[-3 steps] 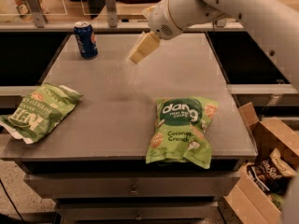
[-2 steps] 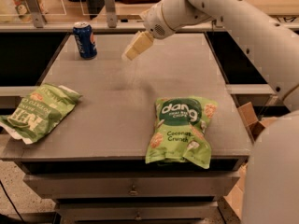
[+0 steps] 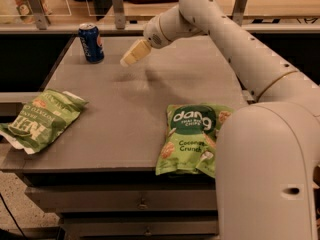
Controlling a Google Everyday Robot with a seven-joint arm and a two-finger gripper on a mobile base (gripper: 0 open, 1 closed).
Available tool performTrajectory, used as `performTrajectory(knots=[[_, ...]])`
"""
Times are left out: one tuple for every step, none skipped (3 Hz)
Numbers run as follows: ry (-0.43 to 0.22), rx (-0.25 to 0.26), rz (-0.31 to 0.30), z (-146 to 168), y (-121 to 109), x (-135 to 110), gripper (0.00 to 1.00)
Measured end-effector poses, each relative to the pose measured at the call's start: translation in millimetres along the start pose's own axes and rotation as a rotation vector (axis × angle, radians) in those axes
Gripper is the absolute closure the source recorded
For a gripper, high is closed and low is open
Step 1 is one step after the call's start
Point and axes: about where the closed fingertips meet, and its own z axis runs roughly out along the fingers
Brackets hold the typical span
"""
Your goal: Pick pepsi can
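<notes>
Camera view: can (image 3: 91, 43) upright on bench (image 3: 135, 109); pincer (image 3: 129, 58) hovers near can, angled toward it, likely for grasp; its state, cannot tell.

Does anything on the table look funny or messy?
The crumpled green snack bag hangs off the left edge of the grey table. The dark-blue pepsi can stands upright; the cream claw hovers beside it, apart.

Your arm (image 3: 240, 59) stretches in from the right (big elbow up close), hand (image 3: 131, 55) angled down-left above the table (image 3: 125, 119) near its far edge.
</notes>
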Motion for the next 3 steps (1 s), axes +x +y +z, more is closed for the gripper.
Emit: performTrajectory(knots=[[-0.062, -0.037, 0.016, 42.5, -6.6, -1.0, 0.00], [-0.062, -0.038, 0.016, 42.9, -6.4, -1.0, 0.00], [-0.105, -0.072, 0.013, 46.5, 2.6, -7.4, 0.00]])
